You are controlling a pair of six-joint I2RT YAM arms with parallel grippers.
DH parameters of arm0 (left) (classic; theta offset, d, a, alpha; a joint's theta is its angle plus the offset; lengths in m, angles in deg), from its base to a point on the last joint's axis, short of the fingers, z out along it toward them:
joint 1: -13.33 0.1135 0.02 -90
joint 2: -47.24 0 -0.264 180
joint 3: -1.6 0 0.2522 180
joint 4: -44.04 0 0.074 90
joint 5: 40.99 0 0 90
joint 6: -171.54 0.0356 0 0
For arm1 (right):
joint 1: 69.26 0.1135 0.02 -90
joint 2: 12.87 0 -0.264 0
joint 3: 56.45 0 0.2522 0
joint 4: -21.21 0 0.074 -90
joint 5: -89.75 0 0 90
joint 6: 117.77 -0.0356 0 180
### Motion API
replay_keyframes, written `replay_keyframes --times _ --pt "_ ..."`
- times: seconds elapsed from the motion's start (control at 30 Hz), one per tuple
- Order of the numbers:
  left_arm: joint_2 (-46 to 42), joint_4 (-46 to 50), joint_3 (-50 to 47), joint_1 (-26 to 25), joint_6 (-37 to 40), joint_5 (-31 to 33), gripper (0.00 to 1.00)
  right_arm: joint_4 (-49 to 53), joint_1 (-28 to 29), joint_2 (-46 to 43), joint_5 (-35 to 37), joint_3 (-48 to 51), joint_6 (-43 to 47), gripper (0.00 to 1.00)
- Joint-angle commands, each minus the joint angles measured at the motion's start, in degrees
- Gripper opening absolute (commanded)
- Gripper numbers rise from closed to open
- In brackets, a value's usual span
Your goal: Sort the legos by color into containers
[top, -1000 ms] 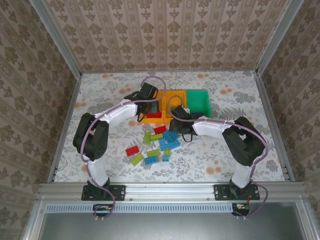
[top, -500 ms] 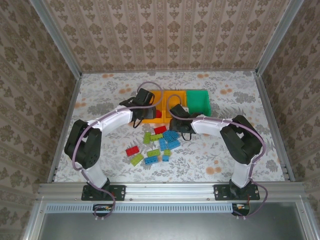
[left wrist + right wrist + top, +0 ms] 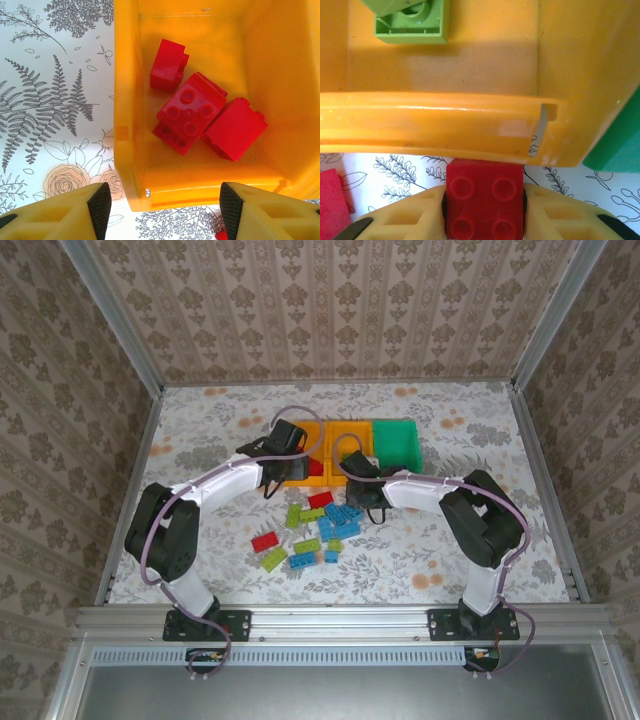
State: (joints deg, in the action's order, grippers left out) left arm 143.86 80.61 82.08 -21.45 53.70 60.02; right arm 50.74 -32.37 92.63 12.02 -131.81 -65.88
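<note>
Three containers stand in a row: a left orange-yellow bin (image 3: 300, 478), a middle orange-yellow bin (image 3: 350, 432) and a green bin (image 3: 397, 443). Four red legos (image 3: 190, 115) lie in the left bin (image 3: 127, 125). My left gripper (image 3: 160, 210) hangs open over that bin's near left corner, holding nothing. My right gripper (image 3: 485, 205) is closing on a red lego (image 3: 485, 200) just in front of the middle bin's near wall (image 3: 445, 125). A lime green lego (image 3: 410, 20) lies inside that bin. Loose legos lie on the table: red (image 3: 265, 541), green (image 3: 273, 558), blue (image 3: 340, 520).
The green bin's corner (image 3: 615, 145) sits right of the brick between the right gripper's fingers. Another red brick (image 3: 330, 200) lies on the table to its left. The loose pile (image 3: 305, 545) spreads between the two arms, near of the bins. The floral tabletop (image 3: 470, 430) is walled on three sides.
The right gripper is closing on the red brick in front of the middle bin. The left gripper has drawn back slightly toward the left bin's near left corner, still open.
</note>
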Motion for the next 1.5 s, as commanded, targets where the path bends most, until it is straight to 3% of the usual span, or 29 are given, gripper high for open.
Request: replay_keyframes --times 0.0,0.33,0.5,0.7,1.0,1.47 --pt "-2.04 1.1 -0.89 0.07 -0.55 1.35 0.62 3.85 -0.58 -0.47 1.62 0.2 1.35 0.35" --pt "-3.37 1.58 -2.78 0.16 -0.55 2.62 0.63 2.12 1.81 -10.88 4.19 1.76 2.56 0.32" --pt "-4.9 1.79 -5.07 0.16 -0.97 2.15 0.63 -2.29 3.1 -13.08 0.54 0.04 4.27 0.32" --pt "-8.65 4.19 -9.49 0.16 -2.91 2.68 0.68 -5.23 3.11 -7.14 -6.82 -8.13 6.23 0.32" --pt "-16.38 9.45 -19.37 0.16 -12.29 0.67 0.87 -0.73 2.59 6.55 -8.84 -23.18 7.65 0.34" --pt "-19.94 12.69 -25.03 -2.42 -23.45 -3.53 1.0 3.13 1.79 16.43 -7.37 -33.05 6.88 0.53"
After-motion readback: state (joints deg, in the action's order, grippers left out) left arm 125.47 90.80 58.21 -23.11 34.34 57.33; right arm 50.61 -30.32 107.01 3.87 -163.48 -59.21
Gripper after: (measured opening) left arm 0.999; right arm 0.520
